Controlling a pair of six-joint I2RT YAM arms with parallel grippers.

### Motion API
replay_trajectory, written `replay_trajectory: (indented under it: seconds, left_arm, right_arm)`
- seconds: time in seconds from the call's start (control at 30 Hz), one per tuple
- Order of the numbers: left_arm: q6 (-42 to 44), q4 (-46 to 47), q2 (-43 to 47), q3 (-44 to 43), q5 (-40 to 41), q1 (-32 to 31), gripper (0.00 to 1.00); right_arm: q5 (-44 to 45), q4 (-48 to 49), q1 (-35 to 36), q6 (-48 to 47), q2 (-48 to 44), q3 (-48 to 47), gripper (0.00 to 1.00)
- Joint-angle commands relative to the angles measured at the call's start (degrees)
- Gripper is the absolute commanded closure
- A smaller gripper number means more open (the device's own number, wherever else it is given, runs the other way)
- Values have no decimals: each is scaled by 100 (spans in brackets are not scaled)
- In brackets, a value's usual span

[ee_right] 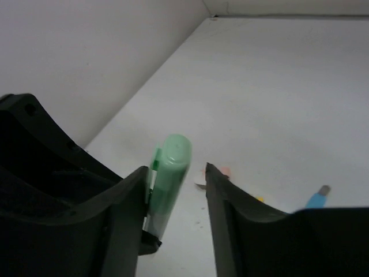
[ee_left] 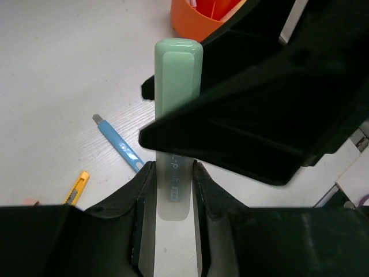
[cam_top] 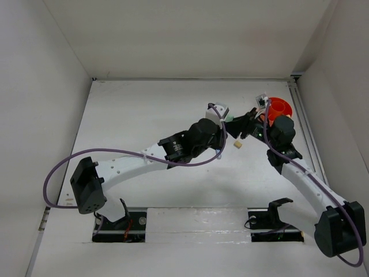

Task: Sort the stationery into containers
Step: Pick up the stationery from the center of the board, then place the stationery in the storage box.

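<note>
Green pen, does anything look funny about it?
Yes. The pale green pen is pinched in the left hand, and its end also pokes between the open fingers of the right hand. Two hands around one pen looks odd; it may be a pass. The blue pen lies outside the orange cup.

White table (cam_top: 144, 115), orange cup (ee_left: 193, 23), tan cube (cam_top: 236, 145), blue pen (ee_left: 118, 144), yellow-black stick (ee_left: 77, 187)

Pale green pen (ee_left: 177, 86) gripped near orange cup (ee_left: 190, 22); blue pen (ee_left: 118, 143) lies flat.
</note>
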State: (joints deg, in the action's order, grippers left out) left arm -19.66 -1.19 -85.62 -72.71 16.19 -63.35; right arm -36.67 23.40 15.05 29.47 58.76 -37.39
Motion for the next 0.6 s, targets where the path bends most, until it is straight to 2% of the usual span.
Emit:
replay_trajectory:
  seconds: [0.0, 0.03, 0.07, 0.1, 0.13, 0.23, 0.27, 0.33, 0.37, 0.5, 0.57]
  left_arm:
    - [182, 365, 231, 29, -291, -2, 100]
    - [234, 365, 230, -24, -352, -2, 100]
    - [235, 365, 230, -24, -405, -2, 100]
    - [235, 365, 230, -24, -467, -2, 98]
    - [235, 365, 230, -24, -467, -2, 88]
    - [156, 304, 310, 37, -205, -2, 36]
    - [103, 304, 379, 37, -108, -2, 1]
    - [-116, 33, 450, 37, 287, -2, 0]
    - [-187, -56, 511, -15, 393, -2, 0]
    - [-661, -662, 643, -138, 965, -2, 0]
    - [-784, -838, 810, -138, 965, 51, 0]
  right_arm:
    - [-95, 710, 121, 208, 39, 82, 54]
    - [-95, 806, 121, 208, 100, 82, 67]
    - [-95, 859, 121, 260, 100, 82, 97]
    - [-26, 859, 121, 261, 100, 82, 100]
    - [27, 859, 121, 191, 100, 82, 100]
    - [421, 859, -220, -81, 100, 82, 100]
    - [519, 859, -387, -143, 100, 82, 100]
    - [913, 859, -712, -416, 153, 82, 100]
    - [994, 938, -1114, -468, 223, 143, 100]
    - [1863, 1641, -1837, -960, 276, 424, 100]
    - [2336, 2482, -2075, -1154, 338, 670, 100]
